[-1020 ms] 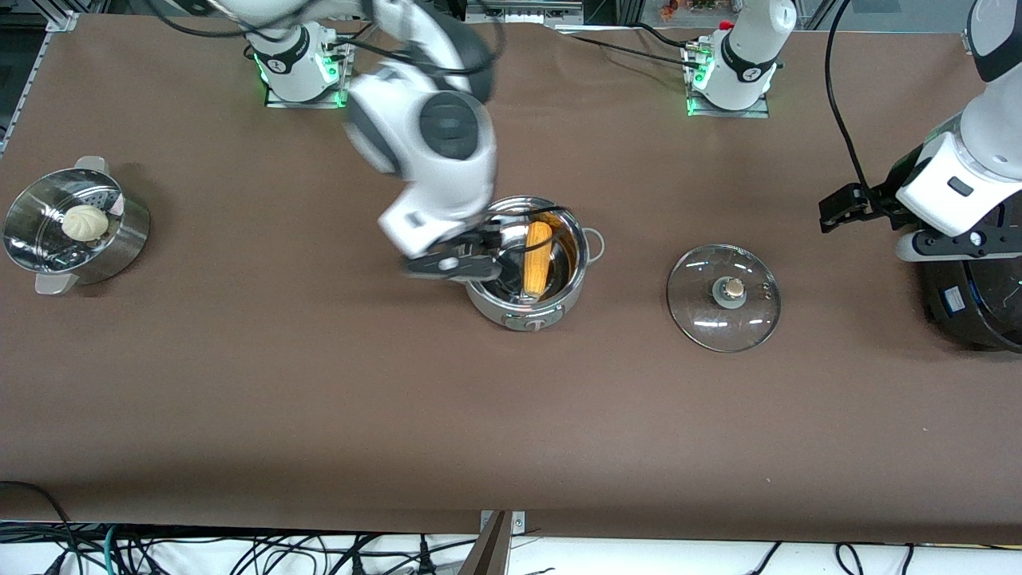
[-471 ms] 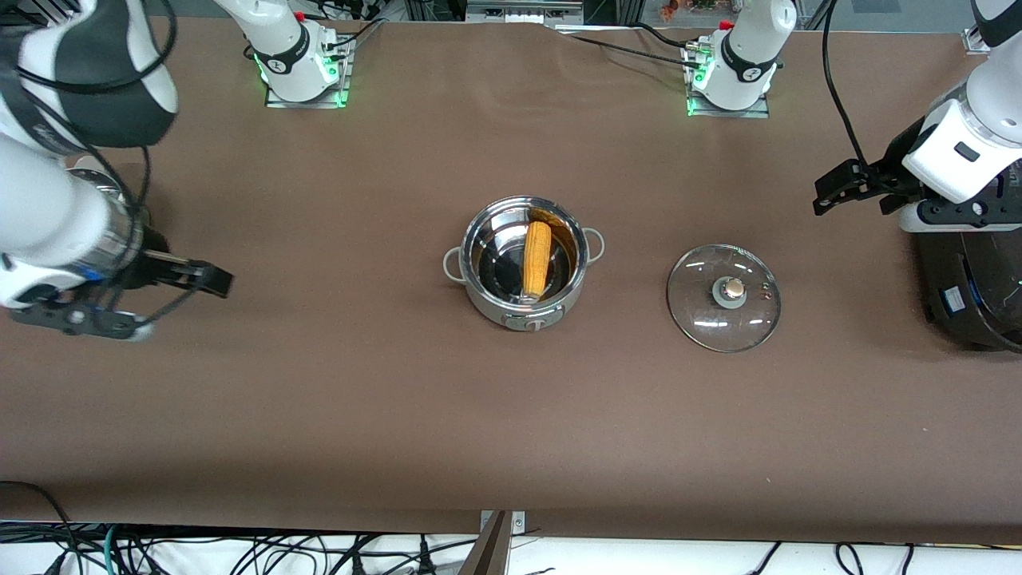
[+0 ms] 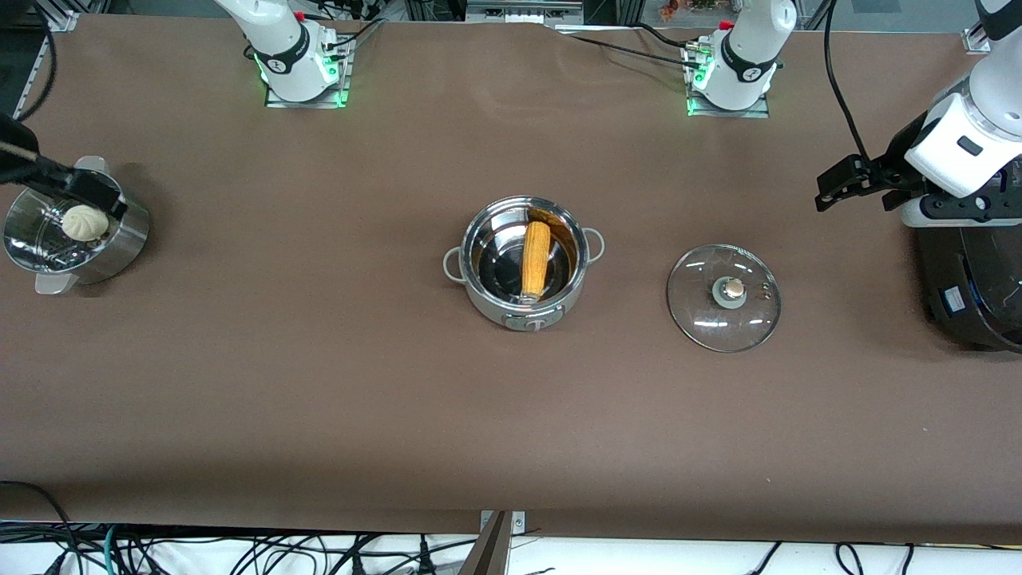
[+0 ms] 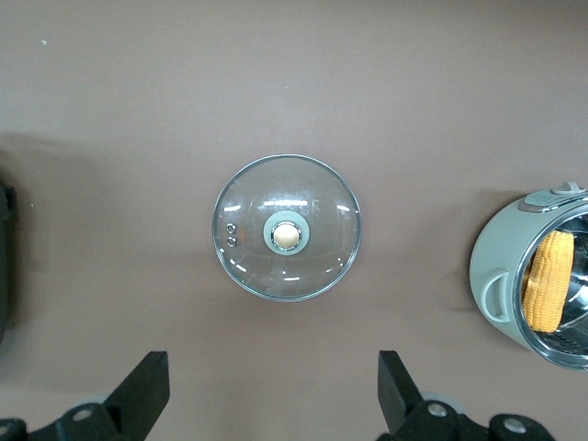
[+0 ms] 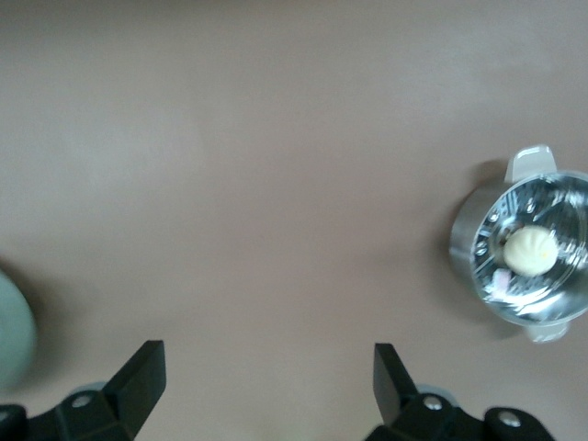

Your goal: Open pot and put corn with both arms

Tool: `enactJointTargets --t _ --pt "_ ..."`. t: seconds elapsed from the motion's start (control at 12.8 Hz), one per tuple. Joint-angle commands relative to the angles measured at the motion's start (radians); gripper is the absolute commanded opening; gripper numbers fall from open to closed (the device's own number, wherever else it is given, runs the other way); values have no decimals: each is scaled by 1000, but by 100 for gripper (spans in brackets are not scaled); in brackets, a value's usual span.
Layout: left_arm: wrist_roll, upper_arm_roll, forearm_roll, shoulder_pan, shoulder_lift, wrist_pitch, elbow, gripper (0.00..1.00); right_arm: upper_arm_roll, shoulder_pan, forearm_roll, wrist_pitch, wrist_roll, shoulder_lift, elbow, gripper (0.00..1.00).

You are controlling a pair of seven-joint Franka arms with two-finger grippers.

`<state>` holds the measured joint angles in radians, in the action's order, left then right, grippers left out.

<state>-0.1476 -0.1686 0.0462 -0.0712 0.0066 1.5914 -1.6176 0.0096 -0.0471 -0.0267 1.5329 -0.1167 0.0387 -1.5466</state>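
Observation:
The steel pot stands lidless at mid-table. The yellow-orange corn lies inside it, leaning on the wall. The glass lid with its tan knob lies flat on the table beside the pot, toward the left arm's end. My left gripper is open and empty, up in the air beside the black cooker; its wrist view shows its gripper, the lid, the pot and the corn. My right gripper is open and empty high over bare table, with the steamer off to the right in its wrist view.
A steel steamer vessel with a white bun stands at the right arm's end; it also shows in the right wrist view. A big black cooker stands at the left arm's end.
My right arm has swung away from the pot to the steamer's end of the table, leaving the corn in the pot. The left gripper has barely shifted.

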Motion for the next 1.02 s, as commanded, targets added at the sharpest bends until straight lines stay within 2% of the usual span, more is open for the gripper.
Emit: enactJointTargets --t 0.0,0.24,0.39,0.71,0.94 --pt "23 159 -23 144 -8 -11 19 100 -34 -13 24 43 193 -37 -79 100" --pt "20 153 -32 145 0 -13 21 100 -33 -19 24 41 192 -59 -101 100" --pt "20 127 -86 145 0 -13 21 100 -11 -30 24 33 187 -59 -101 100" --pt "20 123 -91 143 0 -31 24 100 -10 -20 21 -19 183 -7 -26 100" --pt "22 121 -91 145 0 -48 27 100 -11 -22 21 -17 183 9 -21 100"
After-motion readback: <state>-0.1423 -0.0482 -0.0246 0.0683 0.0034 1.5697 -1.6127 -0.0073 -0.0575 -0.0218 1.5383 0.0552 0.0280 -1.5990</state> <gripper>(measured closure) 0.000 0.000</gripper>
